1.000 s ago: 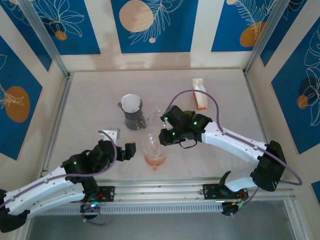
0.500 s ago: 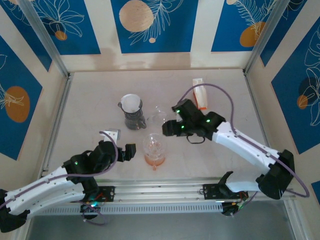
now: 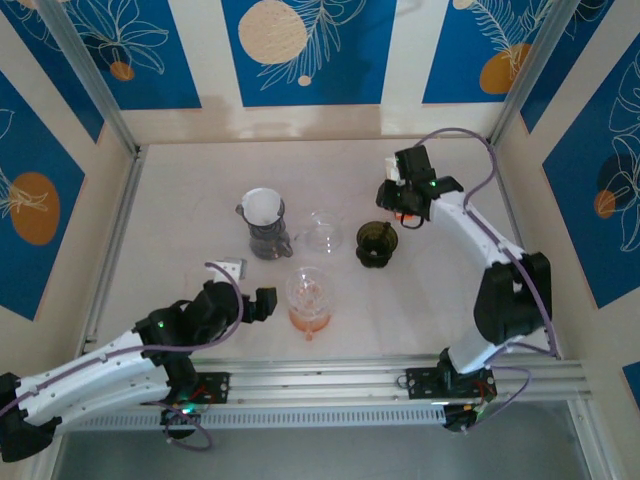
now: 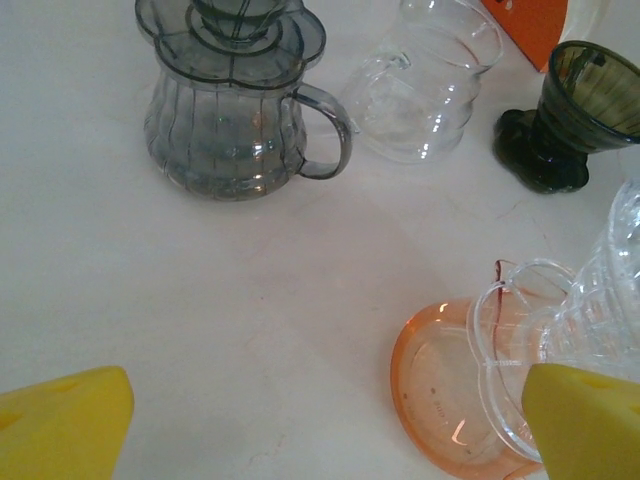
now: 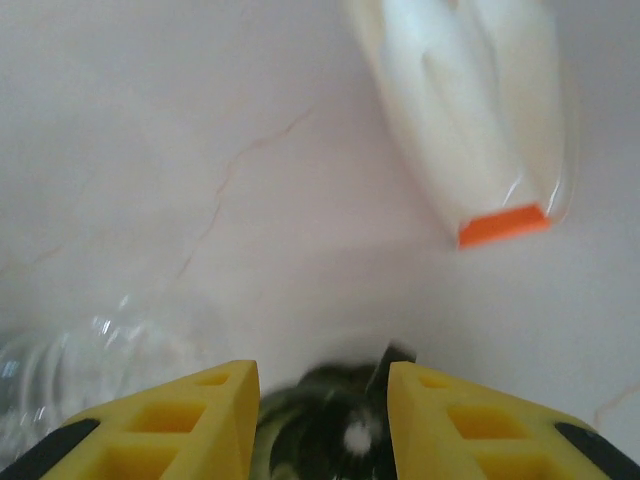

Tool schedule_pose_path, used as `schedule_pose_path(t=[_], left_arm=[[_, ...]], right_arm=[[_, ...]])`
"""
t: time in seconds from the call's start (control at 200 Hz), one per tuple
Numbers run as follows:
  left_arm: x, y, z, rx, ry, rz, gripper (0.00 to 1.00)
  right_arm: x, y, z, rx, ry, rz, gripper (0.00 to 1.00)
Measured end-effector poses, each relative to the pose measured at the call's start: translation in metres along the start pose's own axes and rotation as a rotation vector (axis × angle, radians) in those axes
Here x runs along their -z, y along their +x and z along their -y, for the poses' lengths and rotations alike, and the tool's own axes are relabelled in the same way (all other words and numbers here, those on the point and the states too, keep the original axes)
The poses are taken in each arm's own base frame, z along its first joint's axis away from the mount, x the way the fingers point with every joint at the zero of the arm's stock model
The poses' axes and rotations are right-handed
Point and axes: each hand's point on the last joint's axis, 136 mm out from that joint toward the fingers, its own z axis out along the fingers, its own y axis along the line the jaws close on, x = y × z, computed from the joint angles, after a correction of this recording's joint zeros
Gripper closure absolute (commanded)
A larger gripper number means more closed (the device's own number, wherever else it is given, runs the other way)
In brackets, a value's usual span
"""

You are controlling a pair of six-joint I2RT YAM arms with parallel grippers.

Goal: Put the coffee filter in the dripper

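L arm lies low, forearm running diagonally from near-left corner twd centre. The left claw has its fingers spread fully wide, nothing btwn them. R arm reaches far fwd, elbow bent on the right side, wrist turned inward. The right claw points down, fingers partly apart, gripping nothing.

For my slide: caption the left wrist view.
Open left gripper faces a grey carafe, clear glass and dark dripper.

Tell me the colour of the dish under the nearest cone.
Dish: translucent orange; left wrist view.
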Motion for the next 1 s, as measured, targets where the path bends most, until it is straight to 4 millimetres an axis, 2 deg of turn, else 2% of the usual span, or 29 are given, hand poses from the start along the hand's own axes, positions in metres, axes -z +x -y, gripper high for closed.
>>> schedule_pose_path(t=[0.11, 0.28, 0.5, 0.615, 1.0], left_arm=[[-0.002, 0.001, 0.001, -0.004, -0.002, -0.007, 0.0], [-0.006, 0.003, 0.001, -0.011, -0.011, -0.017, 0.0], [-0.01, 0.006, 0.002, -0.018, -0.018, -0.028, 0.0], [-0.011, 0.006, 0.002, -0.019, -0.02, -0.03, 0.0], [-0.011, 0.005, 0.003, -0.018, -0.019, -0.027, 0.0]], right_arm=[[-0.015, -0.027, 0.012, -0.003, 0.045, 0.024, 0.63], [-0.034, -0.061, 0.018, 0.014, 0.086, 0.052, 0.65], [-0.057, -0.074, 0.015, 0.038, 0.115, 0.027, 0.66], [-0.065, -0.076, 0.021, 0.045, 0.156, 0.016, 0.7], [-0.068, -0.081, 0.035, 0.067, 0.222, -0.01, 0.73]])
